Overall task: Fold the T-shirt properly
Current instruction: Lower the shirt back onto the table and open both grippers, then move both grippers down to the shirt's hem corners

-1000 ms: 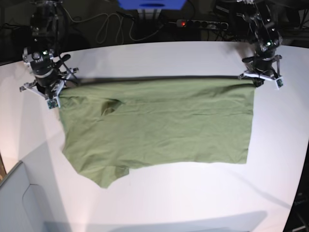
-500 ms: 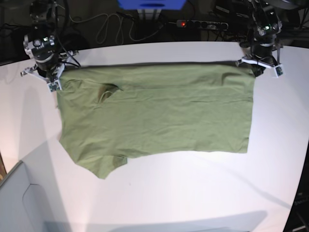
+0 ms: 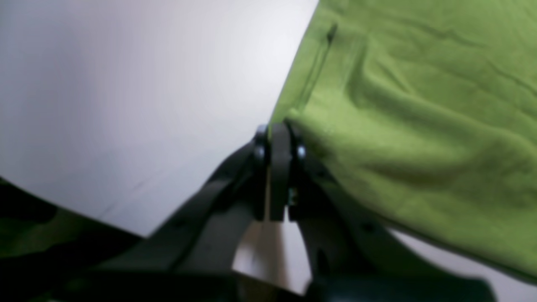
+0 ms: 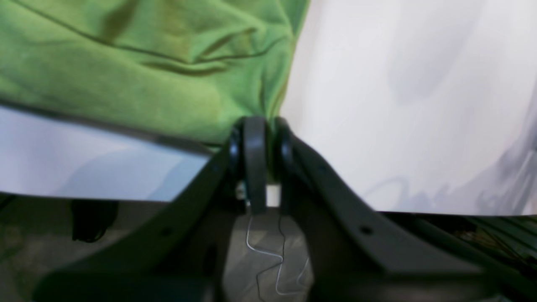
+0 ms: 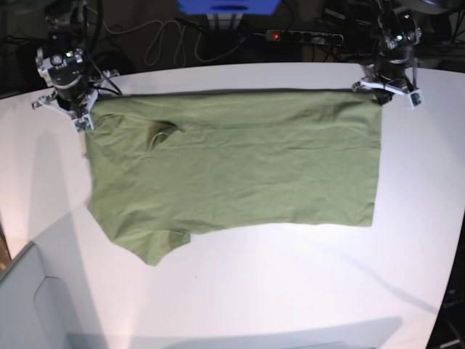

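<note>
White smooth tabletop [image 5: 240, 291] bears creased, soft olive T-shirt [image 5: 232, 167].

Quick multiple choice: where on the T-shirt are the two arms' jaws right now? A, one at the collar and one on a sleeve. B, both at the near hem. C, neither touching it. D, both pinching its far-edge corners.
D: in the base view the left gripper and right gripper sit at the T-shirt's far corners, jaws pinched on cloth in both wrist views.

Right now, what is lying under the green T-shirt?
The T-shirt lies spread on the white table, which shows around it on all sides. Whatever is directly beneath the cloth is covered, so I cannot tell if anything else is there.
</note>
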Controlling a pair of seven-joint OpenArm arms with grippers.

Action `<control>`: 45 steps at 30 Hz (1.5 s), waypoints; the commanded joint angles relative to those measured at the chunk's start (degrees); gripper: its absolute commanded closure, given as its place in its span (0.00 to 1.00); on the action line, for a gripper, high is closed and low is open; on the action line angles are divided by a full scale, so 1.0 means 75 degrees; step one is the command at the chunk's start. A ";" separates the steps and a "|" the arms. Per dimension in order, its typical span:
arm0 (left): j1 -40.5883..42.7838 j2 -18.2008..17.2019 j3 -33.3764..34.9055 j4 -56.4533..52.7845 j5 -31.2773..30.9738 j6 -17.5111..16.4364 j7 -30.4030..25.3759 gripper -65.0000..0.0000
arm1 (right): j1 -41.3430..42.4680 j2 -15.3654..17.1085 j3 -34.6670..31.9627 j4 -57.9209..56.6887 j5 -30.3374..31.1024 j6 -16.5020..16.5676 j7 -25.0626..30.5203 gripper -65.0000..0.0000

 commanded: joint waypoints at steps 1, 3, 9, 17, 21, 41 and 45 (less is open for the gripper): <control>0.0023 -0.0062 -0.0034 0.0128 -0.0041 0.0019 -0.0171 1.00 | 0.0000 0.0085 0.0038 0.0131 -0.0030 0.0075 0.0053 0.87; 0.0058 -0.0062 -0.0034 0.0128 -0.0041 0.0019 -0.0171 0.94 | -0.0012 0.0085 0.0038 0.0131 -0.0041 0.0075 0.0053 0.75; 0.0187 -0.0062 -0.0034 0.0292 -0.0041 0.0031 -0.0171 0.50 | -0.0012 0.0038 0.0437 0.0366 -0.0041 0.0075 0.0053 0.38; -0.0071 -0.0003 -0.0807 0.1019 -0.0041 0.0007 -0.0171 0.37 | 0.0410 0.0026 0.0800 0.0882 -0.0030 0.0075 0.0053 0.38; -0.0680 -0.0062 -0.0901 0.1007 0.0053 0.0007 -0.0171 0.37 | 0.0891 -0.0009 0.0683 0.0858 0.0006 0.0075 0.0053 0.38; -0.5522 -0.1972 0.0963 -0.4279 0.0041 -0.0016 -0.0675 0.37 | 0.3458 -0.0255 -0.0302 -0.0818 0.0006 0.0075 0.0111 0.37; -0.6576 -0.2219 0.2205 -0.6049 0.0041 -0.0016 -0.1636 0.37 | 0.3446 -0.0255 -0.0302 -0.1041 0.0006 0.0075 0.0111 0.37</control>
